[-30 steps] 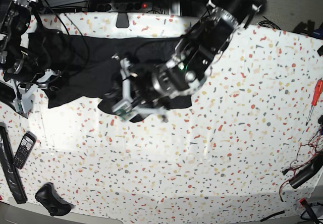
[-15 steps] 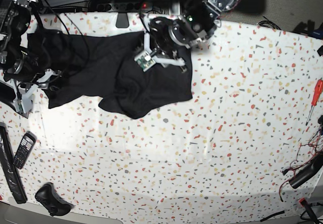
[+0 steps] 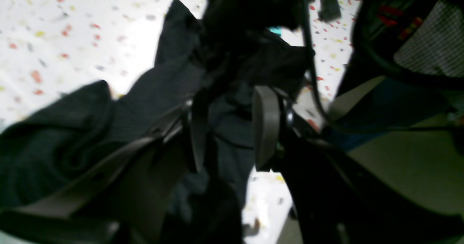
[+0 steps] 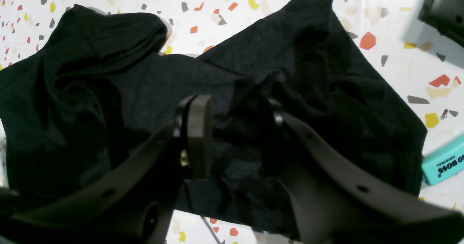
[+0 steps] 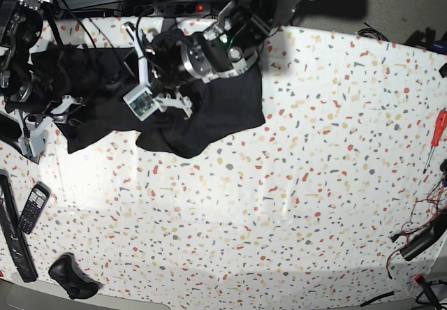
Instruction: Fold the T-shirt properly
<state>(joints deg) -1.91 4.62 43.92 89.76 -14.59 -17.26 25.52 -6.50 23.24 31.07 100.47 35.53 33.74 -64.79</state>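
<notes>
The T-shirt [image 5: 216,111] is lying crumpled at the table's [image 5: 314,184] far left. The left gripper [image 3: 232,128] is hovering spread over its folds; the right gripper [image 4: 235,139] is hovering open above the fabric.

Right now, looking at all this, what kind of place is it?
Probably a robotics lab workbench: two robot arms work over a speckled table with a black T-shirt, a red screwdriver and loose wires nearby.
</notes>
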